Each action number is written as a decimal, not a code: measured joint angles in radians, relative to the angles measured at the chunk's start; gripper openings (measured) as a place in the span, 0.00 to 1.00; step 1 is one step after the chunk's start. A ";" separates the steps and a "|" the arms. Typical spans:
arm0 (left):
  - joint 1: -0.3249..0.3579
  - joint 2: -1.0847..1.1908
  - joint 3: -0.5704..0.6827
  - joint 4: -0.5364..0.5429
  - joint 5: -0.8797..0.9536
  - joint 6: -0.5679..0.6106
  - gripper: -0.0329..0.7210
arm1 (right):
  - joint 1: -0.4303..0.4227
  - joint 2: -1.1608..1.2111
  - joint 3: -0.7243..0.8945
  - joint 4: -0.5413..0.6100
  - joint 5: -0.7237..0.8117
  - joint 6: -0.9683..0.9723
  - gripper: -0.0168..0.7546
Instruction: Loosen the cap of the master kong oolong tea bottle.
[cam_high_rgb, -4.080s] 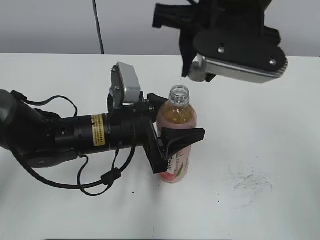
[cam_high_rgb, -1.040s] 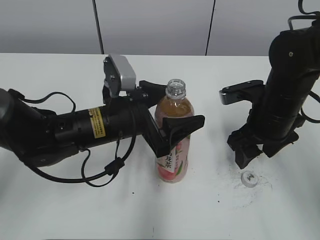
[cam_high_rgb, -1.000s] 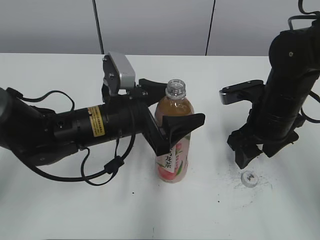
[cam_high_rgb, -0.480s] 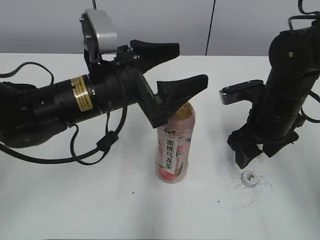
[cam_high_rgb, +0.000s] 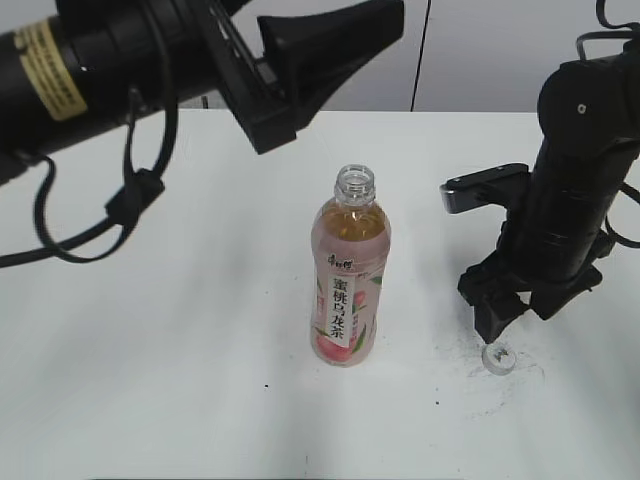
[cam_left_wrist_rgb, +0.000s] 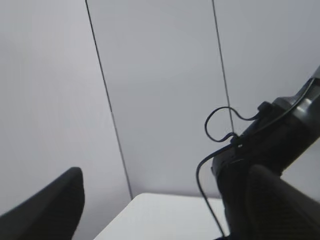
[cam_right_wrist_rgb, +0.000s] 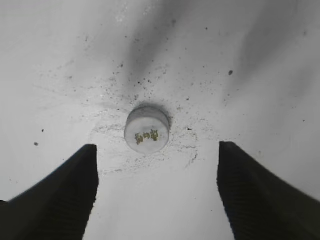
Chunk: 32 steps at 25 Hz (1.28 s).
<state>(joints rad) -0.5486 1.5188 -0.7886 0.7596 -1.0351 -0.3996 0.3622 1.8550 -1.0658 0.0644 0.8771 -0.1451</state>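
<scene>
The master kong oolong tea bottle (cam_high_rgb: 347, 272) stands upright and uncapped on the white table, free of both grippers. The cap (cam_high_rgb: 497, 357) lies on the table to its right, also in the right wrist view (cam_right_wrist_rgb: 147, 129), top side up. My right gripper (cam_high_rgb: 512, 318) is open and empty just above the cap (cam_right_wrist_rgb: 157, 190). My left gripper (cam_high_rgb: 325, 45) is open and empty, raised high above and left of the bottle; the left wrist view (cam_left_wrist_rgb: 162, 200) shows only its finger tips, the wall, part of the table and the right arm.
The white table (cam_high_rgb: 200, 380) has dark specks and scuff marks (cam_high_rgb: 480, 380) around the cap. A grey panelled wall (cam_high_rgb: 480, 50) stands behind the table. The right arm (cam_high_rgb: 570, 190) rises at the right side.
My left gripper let go of the bottle and rose up and away to the upper left. The bottle stays standing. The right arm has come down, and the cap now lies on the table.
</scene>
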 joint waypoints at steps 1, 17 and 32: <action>0.000 -0.041 0.000 0.009 0.071 -0.001 0.82 | 0.000 0.000 0.000 0.000 0.006 0.002 0.74; 0.000 -0.506 0.000 -0.696 1.721 0.097 0.77 | 0.000 -0.084 0.000 -0.011 0.077 0.030 0.74; 0.000 -1.226 0.000 -0.770 2.249 0.461 0.76 | 0.000 -0.912 0.239 -0.009 0.280 0.053 0.74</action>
<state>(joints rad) -0.5486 0.2930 -0.7882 -0.0100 1.2140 0.0614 0.3622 0.9434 -0.8264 0.0552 1.1569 -0.0917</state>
